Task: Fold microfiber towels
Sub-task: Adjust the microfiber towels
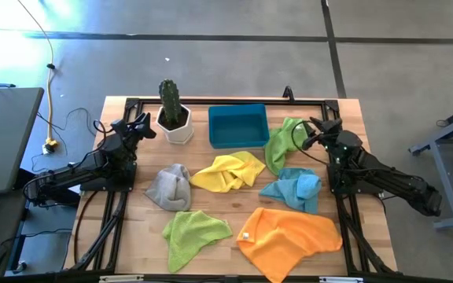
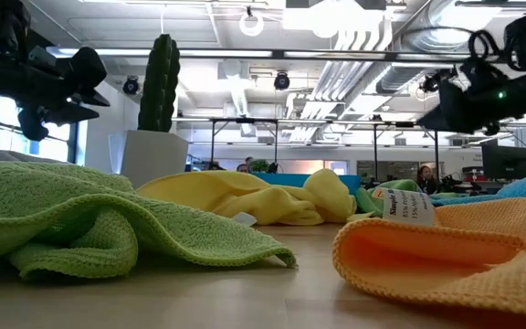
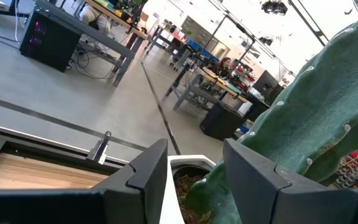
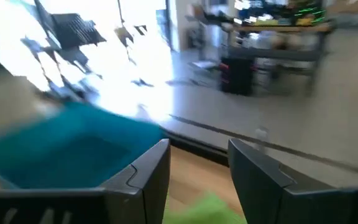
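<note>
Nearest the front edge of the table [image 1: 132,106] lie the orange towel [image 1: 289,234] and a lime green towel [image 1: 191,233], both crumpled and flat on the wood, none of them folded yet. Behind them, in a loose row, sit the grey towel [image 1: 170,187], the yellow towel [image 1: 228,171] and the light blue towel [image 1: 293,189], with a second lime green towel [image 1: 283,141] bunched toward the right arm. They look scattered so that each can be picked out singly.

At the back stand a potted cactus [image 1: 171,110] and a blue bin [image 1: 238,126], probably meant to receive folded cloths.

The left gripper [image 1: 142,126] hangs raised beside the cactus, fingers parted and empty. The right gripper [image 1: 313,130] hovers above the far green towel, likewise parted with nothing between its fingers, though its wrist view is blurred.
</note>
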